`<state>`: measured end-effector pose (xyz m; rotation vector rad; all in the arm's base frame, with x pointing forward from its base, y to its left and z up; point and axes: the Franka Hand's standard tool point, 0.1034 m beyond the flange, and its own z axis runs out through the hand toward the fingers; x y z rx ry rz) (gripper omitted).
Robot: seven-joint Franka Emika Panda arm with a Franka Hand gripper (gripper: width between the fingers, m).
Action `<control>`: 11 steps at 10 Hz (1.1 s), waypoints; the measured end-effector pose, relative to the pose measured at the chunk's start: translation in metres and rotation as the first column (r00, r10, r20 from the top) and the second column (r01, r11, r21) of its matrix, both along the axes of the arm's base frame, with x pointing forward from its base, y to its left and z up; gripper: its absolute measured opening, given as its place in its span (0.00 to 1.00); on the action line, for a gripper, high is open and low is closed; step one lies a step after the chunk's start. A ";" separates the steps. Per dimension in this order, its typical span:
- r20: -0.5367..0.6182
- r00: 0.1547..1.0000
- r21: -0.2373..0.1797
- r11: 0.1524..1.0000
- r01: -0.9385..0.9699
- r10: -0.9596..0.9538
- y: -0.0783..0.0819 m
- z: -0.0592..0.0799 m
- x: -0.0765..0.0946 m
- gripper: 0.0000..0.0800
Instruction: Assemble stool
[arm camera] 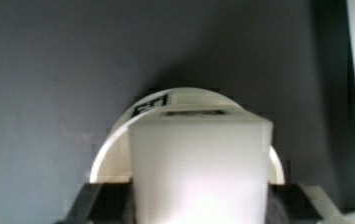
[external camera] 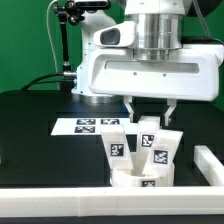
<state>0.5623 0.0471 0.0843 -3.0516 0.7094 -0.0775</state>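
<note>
Gripper (external camera: 148,110): hanging over the stool parts, fingers straight down, jaws partway apart and clamped on a leg (external camera: 148,127) standing between them.
Held leg: white block, upright, top end between the fingertips; in the wrist view fills the middle (arm camera: 199,165), dark finger pads (arm camera: 99,203) touching both its flanks.
Seat: short white ring (external camera: 135,180) directly below the jaws; in the wrist view only a curved rim (arm camera: 188,98) showing past the far end of the held leg, with a black tag on it.
Other legs: one tagged leg (external camera: 116,146) just beside the jaws toward the exterior view's left, another (external camera: 160,150) just beside them toward the exterior view's right; both leaning, lower ends at the seat.
Seen only from outside: both side legs, marker board (external camera: 90,125) flat beyond the jaws toward the exterior view's left, white rail (external camera: 40,196) along the near edge and corner.
Seen only from the wrist: pad contact on the leg.
In the way: held leg hiding most of the seat in the wrist view; white wrist housing (external camera: 150,70) covering the upper fingers in the exterior view.
Unclear: whether the held leg's lower end touches the seat.
</note>
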 end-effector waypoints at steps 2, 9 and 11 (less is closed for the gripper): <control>0.001 0.992 0.018 0.992 0.123 -0.123 0.001 0.000 0.000 0.42; 0.004 0.987 0.021 0.986 0.163 -0.163 0.002 0.000 0.001 0.67; 0.002 0.987 0.033 0.987 0.159 -0.160 0.004 0.011 0.001 0.78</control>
